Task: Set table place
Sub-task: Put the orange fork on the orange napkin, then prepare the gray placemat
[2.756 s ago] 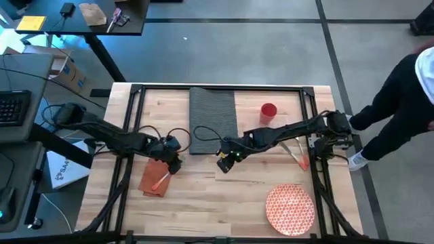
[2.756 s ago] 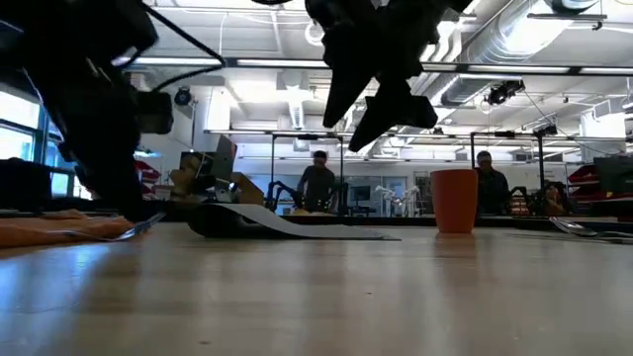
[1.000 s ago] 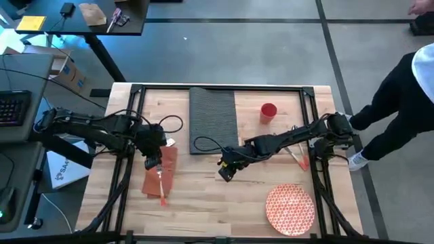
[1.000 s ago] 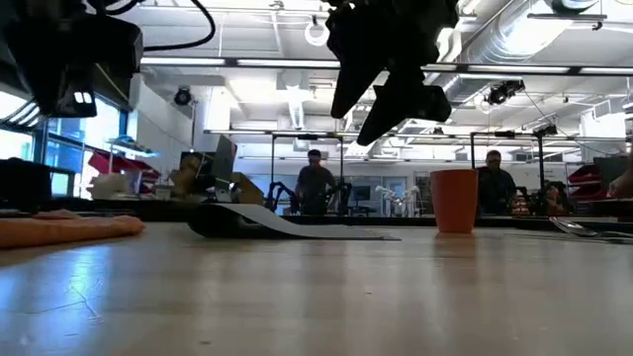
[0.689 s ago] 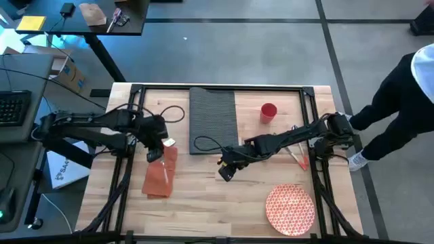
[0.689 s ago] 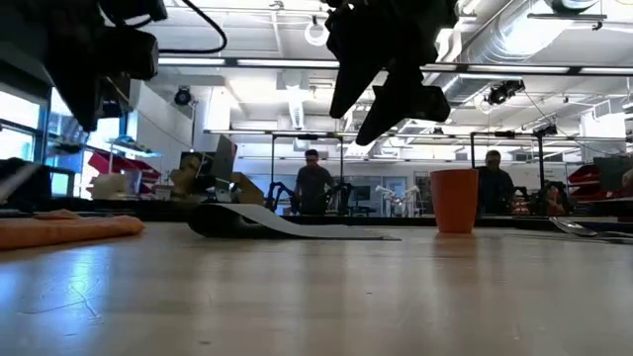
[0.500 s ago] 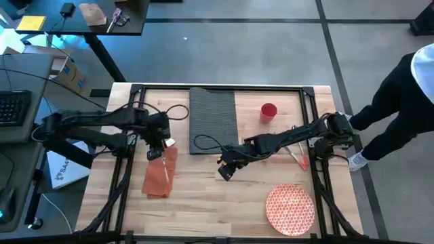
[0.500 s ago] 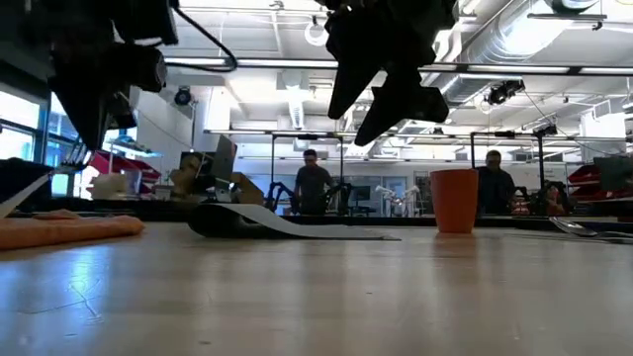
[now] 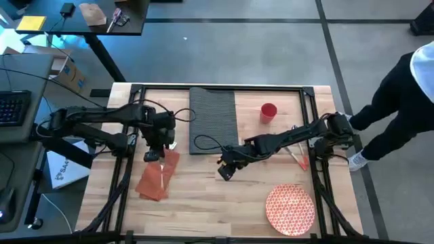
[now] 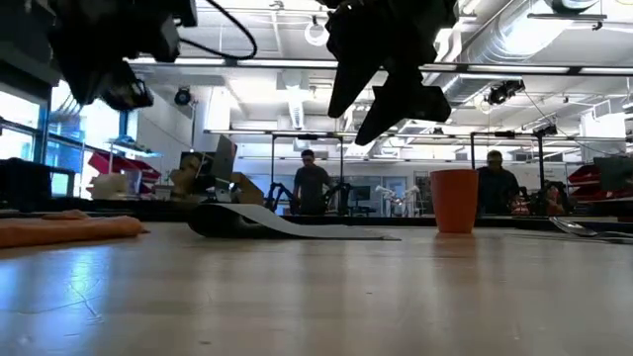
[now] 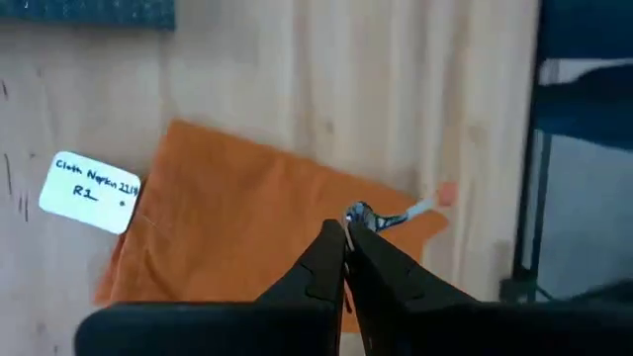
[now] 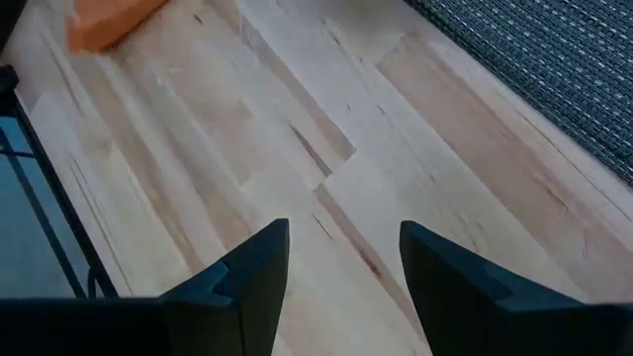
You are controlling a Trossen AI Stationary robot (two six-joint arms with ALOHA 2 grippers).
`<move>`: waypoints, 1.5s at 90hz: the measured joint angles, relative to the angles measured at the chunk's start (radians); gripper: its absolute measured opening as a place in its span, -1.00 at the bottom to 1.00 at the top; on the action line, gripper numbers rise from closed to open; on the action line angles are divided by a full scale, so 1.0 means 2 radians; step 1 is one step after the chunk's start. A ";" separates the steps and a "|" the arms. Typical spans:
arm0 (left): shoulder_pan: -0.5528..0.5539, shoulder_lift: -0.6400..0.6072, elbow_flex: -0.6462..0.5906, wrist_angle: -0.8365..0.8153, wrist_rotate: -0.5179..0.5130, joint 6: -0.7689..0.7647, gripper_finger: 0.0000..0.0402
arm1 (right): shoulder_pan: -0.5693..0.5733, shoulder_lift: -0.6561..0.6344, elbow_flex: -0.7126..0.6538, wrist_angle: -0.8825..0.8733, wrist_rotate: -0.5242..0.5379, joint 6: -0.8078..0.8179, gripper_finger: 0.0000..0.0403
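My left gripper (image 9: 155, 153) hangs above the far end of the orange napkin (image 9: 154, 179), shut on a thin utensil (image 11: 398, 215) with a silver end and an orange tip (image 11: 445, 195). The napkin (image 11: 237, 247) lies flat on the table and carries a white label (image 11: 91, 192). My right gripper (image 9: 225, 170) hovers open over bare wood just off the near edge of the dark ribbed placemat (image 9: 213, 118), with nothing between its fingers (image 12: 252, 267). The red cup (image 9: 268, 112) stands right of the placemat. The patterned plate (image 9: 290, 209) lies at the near right. My left gripper pinches the utensil's silver end (image 11: 358, 213) between its two fingertips, coming from above and pointing down. The rest of the utensil sticks out past the fingertips to its orange tip, lifted clear of the napkin below.
Silver cutlery and another orange-handled piece (image 9: 297, 154) lie on the table's right side beside my right arm. In the low view the placemat's (image 10: 297, 226) edge curls up. A person (image 9: 407, 95) stands by the right edge. Open wood lies between napkin and plate.
My left gripper, staying shut, has risen off the napkin and drifted a little toward the far edge, taking the utensil up clear of the cloth. The napkin stays on the table, its near end swung slightly left.
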 joint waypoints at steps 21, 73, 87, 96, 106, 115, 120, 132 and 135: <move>0.002 0.083 0.025 -0.037 0.006 0.096 -1.00 | -0.001 0.000 0.000 0.000 0.013 -0.001 -0.12; 0.009 0.178 -0.043 0.068 -0.064 0.158 -0.97 | 0.007 0.000 0.000 0.000 0.007 0.002 -0.12; 0.009 0.178 -0.055 0.075 -0.086 0.149 -0.78 | 0.007 0.000 0.000 0.000 0.007 -0.001 -0.12; 0.009 0.178 -0.057 0.071 -0.114 0.127 -0.59 | 0.007 0.000 0.000 0.000 0.007 -0.002 -0.12; 0.011 0.178 -0.056 0.048 -0.155 0.094 -0.41 | 0.007 0.000 0.000 0.000 0.007 -0.010 -0.12; 0.017 0.174 -0.041 0.015 -0.159 0.062 -0.33 | 0.007 -0.002 0.000 -0.005 0.007 -0.015 -0.12; 0.019 0.165 -0.032 0.014 -0.146 0.040 -0.32 | 0.007 -0.008 0.000 -0.013 0.007 -0.016 -0.12; 0.001 0.123 -0.023 0.081 -0.107 0.017 -0.33 | 0.005 -0.035 0.000 -0.054 0.013 -0.020 -0.12; -0.008 0.114 -0.023 0.109 -0.102 0.018 -0.34 | 0.004 -0.044 0.000 -0.065 0.019 -0.020 -0.12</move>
